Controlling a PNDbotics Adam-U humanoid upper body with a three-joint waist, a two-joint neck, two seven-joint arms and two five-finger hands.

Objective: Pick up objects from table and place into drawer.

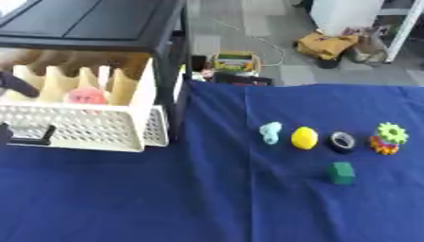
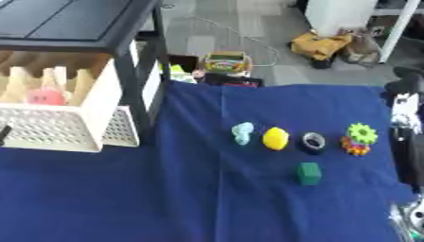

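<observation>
The drawer [image 1: 75, 127] is standing pulled out of its black frame [image 1: 170, 56] at the table's left, white and perforated, so there is open room above it for dropping things in. A pink thing [image 1: 86, 96] is already lying inside, toward the front.

On the blue cloth [image 1: 165, 198], well apart from the drawer, the rest are waiting in a row: a pale blue lump [image 1: 271, 132], a yellow ball [image 1: 304, 137], a dark ring [image 1: 342, 141], and a green gear [image 1: 391, 132] sitting on an orange one [image 1: 383, 146]. A green block [image 1: 340, 172] is lying just in front of the ring. Spaced out like that, each looks easy to take singly.

The left hand [image 1: 16, 84] is showing only as a dark shape at the drawer's left edge; I cannot tell how its fingers are set. The right arm [image 2: 407, 127] is hanging along the right edge, hand unclear, so its state is also beyond telling.

Nothing is lying between the row and the drawer; the frame's post beside the opening looks like the one thing to steer round. Beyond the table, a bag and clutter are sitting on the floor.
</observation>
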